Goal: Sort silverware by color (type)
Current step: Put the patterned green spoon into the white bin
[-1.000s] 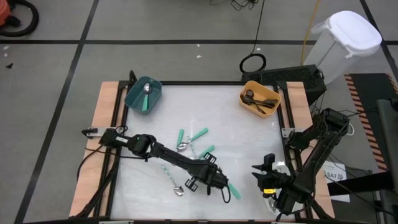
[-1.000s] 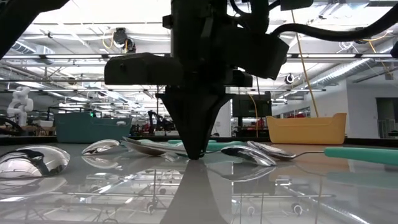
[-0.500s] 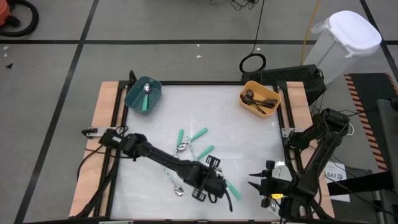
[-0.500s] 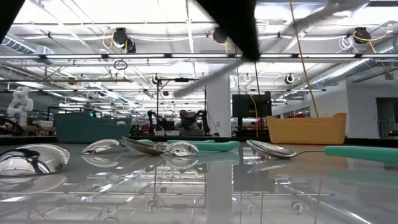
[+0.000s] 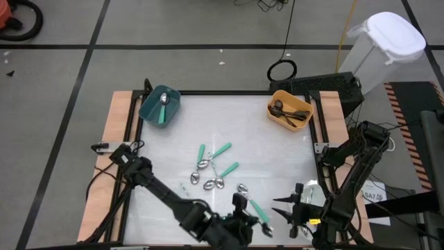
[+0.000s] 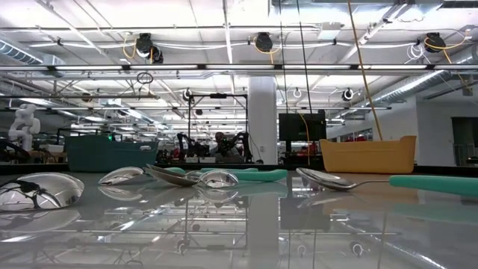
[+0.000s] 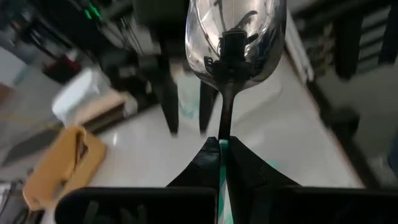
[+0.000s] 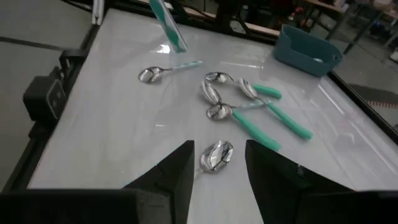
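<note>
Near the table's front edge, the left gripper (image 7: 221, 146) is pinching a teal-handled spoon (image 7: 235, 37) by its handle, lifted, likely for the teal bin (image 5: 159, 105); the right gripper (image 5: 283, 208) is waiting with fingers spread near loose spoons (image 5: 208, 182) mid-table

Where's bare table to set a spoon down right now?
Free: the wide white strip between the teal bin and the orange bin, and the left side of the table below the teal bin. Crowded: the spoon cluster at centre, running toward the left tool at the near edge.
</note>
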`<state>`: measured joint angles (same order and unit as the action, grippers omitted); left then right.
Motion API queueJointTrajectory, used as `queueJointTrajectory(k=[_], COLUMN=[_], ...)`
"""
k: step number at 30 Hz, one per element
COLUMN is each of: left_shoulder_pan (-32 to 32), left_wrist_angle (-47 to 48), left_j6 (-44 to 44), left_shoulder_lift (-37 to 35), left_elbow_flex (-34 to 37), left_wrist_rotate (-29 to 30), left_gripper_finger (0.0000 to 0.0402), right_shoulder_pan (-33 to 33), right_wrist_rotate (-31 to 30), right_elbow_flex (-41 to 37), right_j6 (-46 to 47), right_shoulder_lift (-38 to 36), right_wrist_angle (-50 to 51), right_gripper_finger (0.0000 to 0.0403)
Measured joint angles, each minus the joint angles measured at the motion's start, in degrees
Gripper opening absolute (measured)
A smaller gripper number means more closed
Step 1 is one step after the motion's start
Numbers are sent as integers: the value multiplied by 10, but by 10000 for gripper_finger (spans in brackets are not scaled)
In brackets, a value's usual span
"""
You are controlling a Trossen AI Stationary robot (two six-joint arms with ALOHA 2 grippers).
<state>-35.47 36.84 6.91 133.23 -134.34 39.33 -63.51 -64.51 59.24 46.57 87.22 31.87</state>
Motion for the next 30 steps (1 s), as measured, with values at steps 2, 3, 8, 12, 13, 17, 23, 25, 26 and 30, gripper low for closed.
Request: queueJointTrajectory(k=[2,3,8,12,13,17,23,25,26,30], left_shoulder_pan=[-6,-7,-10,-11,-12,-15,-18,-17,-15,-12], left_wrist_angle=[-42,-64,-161,-215,-221,-282,-323,-333,-339,-342], left_j6=[18,27,58,66,74,98,129,136,135,136], left_shoulder_lift=[0,0,5,21,25,45,50,52,52,51], left_elbow_flex=[0,0,-1,-1,-1,-1,-1,-1,-1,-1], left_wrist_rotate=[14,18,30,31,31,27,27,10,-1,-11], left_gripper_finger=[4,4,4,4,4,4,4,4,4,4], right_shoulder_pan=[0,0,0,0,0,0,5,8,9,16], right_wrist_rotate=[0,0,1,4,4,4,81,80,77,78], right_elbow_flex=[0,0,0,0,0,0,0,0,0,0], right_j6=[-31,-49,-151,-212,-224,-274,-329,-340,-345,-381], right_shoulder_lift=[0,0,0,0,0,0,0,0,0,0], right_wrist_angle=[-30,-48,-139,-202,-216,-265,-333,-351,-356,-385], right_gripper_finger=[142,144,155,171,177,195,203,203,203,198])
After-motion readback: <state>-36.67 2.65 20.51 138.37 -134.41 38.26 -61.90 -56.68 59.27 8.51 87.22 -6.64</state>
